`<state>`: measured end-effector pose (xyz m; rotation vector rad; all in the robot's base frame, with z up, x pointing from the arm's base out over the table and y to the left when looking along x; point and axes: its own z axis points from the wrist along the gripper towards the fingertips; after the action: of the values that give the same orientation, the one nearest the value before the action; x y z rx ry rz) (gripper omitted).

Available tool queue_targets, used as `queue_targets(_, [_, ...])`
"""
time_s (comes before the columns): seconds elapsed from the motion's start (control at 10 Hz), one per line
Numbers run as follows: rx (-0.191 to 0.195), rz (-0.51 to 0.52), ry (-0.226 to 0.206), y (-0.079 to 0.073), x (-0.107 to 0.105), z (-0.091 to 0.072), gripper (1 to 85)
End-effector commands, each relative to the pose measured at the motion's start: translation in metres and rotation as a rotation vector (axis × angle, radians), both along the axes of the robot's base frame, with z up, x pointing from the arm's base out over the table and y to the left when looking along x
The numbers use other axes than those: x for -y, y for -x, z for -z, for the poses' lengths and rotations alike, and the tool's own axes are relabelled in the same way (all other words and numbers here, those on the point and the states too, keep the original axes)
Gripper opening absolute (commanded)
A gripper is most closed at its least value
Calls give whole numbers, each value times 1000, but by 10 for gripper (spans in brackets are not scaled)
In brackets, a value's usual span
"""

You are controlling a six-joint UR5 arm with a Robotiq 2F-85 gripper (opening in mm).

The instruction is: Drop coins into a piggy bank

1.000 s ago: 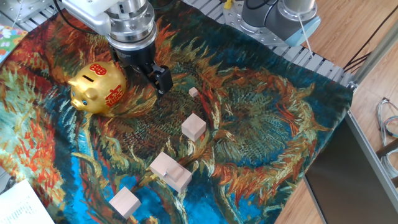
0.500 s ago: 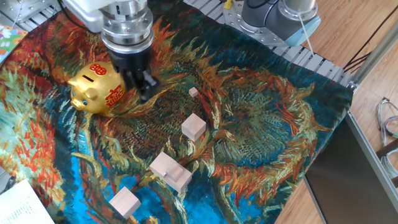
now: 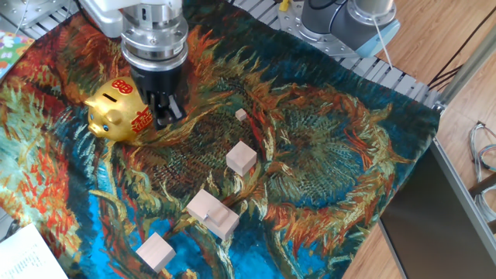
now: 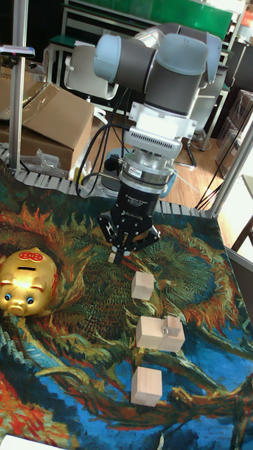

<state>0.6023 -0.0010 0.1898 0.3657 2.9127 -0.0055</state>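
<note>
The piggy bank [image 3: 118,109], a shiny gold pig with red marks, stands at the left of the patterned cloth [image 3: 325,155]; it also appears as the gold pig [image 4: 27,280] in the tall fixed view. My gripper [image 3: 166,110] hangs above the pig and some way to its right, pointing down. In the tall fixed view my gripper [image 4: 121,250] has its fingertips drawn together, so it looks shut. No coin shows between them. A small grey piece [image 4: 169,325] lies on a wooden block; whether it is a coin I cannot tell.
Pale wooden blocks lie right of and in front of the pig: a tiny one [image 3: 241,114], a cube [image 3: 241,157], a joined pair [image 3: 211,212] and another cube [image 3: 156,251]. My own arm's base [image 3: 349,19] stands at the back right.
The gripper has moved left toward the piggy bank and turned about its axis; its fingers now hang well above the table, with a gap to the pig. The pig and blocks have not moved.
</note>
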Motion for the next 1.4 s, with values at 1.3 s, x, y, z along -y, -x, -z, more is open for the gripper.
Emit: queue_targets(1.3, [37, 30, -129, -24, -40, -4, 13])
